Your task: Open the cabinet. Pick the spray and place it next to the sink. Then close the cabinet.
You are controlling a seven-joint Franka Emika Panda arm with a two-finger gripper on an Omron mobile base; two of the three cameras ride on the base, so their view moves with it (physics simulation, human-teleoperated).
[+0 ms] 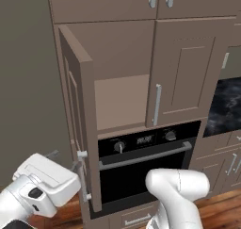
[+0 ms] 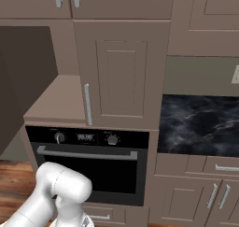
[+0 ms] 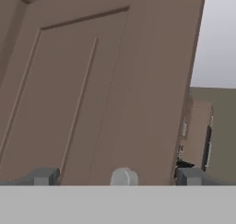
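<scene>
With its left door (image 1: 80, 115) swung out toward the robot, the cabinet (image 1: 136, 72) stands half open, and its right door (image 1: 186, 70) is shut flat with a long silver bar handle (image 1: 157, 104) near its inner edge. Behind the open door lies a plain tan interior (image 1: 121, 101), of which a bare shelf floor and back wall are visible. I cannot make out the spray in that part. Low at the left door's free edge is the hand (image 1: 81, 174), released, its two fingers spread wide on either side of that door's bar handle (image 1: 84, 175) without closing on it. From the hand view the recessed panel fills the space just ahead, with the fingertips (image 3: 45, 176) apart at the bottom. Below the cabinet sits a black oven (image 1: 143, 164), and to its right a dark marbled desk (image 2: 198, 125).
</scene>
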